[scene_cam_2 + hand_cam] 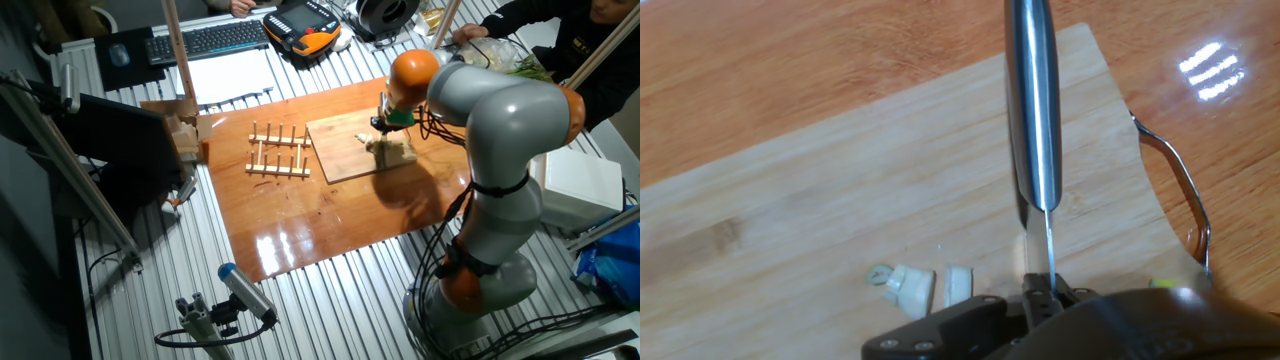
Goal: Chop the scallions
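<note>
In the hand view, my gripper (1041,297) is shut on a steel knife (1034,110), seen edge-on and reaching away over the wooden board (820,220). Two short cream-white scallion pieces (908,284) lie on the board left of the blade. Another pale piece (1021,252) sits right against the blade, partly hidden by it. In the fixed view, the gripper (390,128) hangs over the right part of the board (340,150), with small pale scallion bits (364,138) beside it. The knife is hard to make out there.
A wooden peg rack (278,152) stands left of the board on the brown tabletop (300,220). The board's metal handle (1185,185) sticks out at its right end. A keyboard (210,38), a pendant (302,28) and people's arms are at the back.
</note>
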`<state>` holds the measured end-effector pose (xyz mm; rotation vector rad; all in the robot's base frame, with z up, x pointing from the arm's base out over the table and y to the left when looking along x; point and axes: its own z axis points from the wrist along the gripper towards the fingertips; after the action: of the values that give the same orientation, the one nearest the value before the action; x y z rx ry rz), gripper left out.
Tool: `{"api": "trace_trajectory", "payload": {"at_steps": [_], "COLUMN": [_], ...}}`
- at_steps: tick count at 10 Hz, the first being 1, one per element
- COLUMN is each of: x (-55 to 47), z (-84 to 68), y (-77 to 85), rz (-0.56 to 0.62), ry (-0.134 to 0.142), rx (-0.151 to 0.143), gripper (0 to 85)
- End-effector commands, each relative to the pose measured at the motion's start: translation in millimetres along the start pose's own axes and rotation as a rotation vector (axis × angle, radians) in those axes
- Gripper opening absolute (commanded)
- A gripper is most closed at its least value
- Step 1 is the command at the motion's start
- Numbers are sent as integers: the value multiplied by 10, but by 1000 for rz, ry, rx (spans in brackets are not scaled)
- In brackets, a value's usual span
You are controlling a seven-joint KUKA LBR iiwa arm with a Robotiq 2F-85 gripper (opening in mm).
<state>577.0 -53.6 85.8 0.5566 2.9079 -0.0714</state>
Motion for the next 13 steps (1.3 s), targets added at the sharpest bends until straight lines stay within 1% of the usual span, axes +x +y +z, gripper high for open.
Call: {"api": "trace_trajectory", "payload": {"at_steps": [1, 3, 4, 6, 7, 9, 11, 12, 13], "x": [58, 139, 158, 154, 127, 14, -62, -87, -88], "z": [6, -31, -36, -35, -40, -62, -79, -86, -97], "y": [15, 55, 63, 65, 57, 35, 14, 3, 9], "rz": [3, 16, 19, 23, 25, 22, 19, 20, 25], "ry": [2, -3, -4, -9, -12, -21, -20, -17, -11], "rx": [0, 3, 2, 2, 0, 5, 4, 0, 1], "gripper": [0, 0, 0, 0, 0, 0, 0, 0, 0]}}
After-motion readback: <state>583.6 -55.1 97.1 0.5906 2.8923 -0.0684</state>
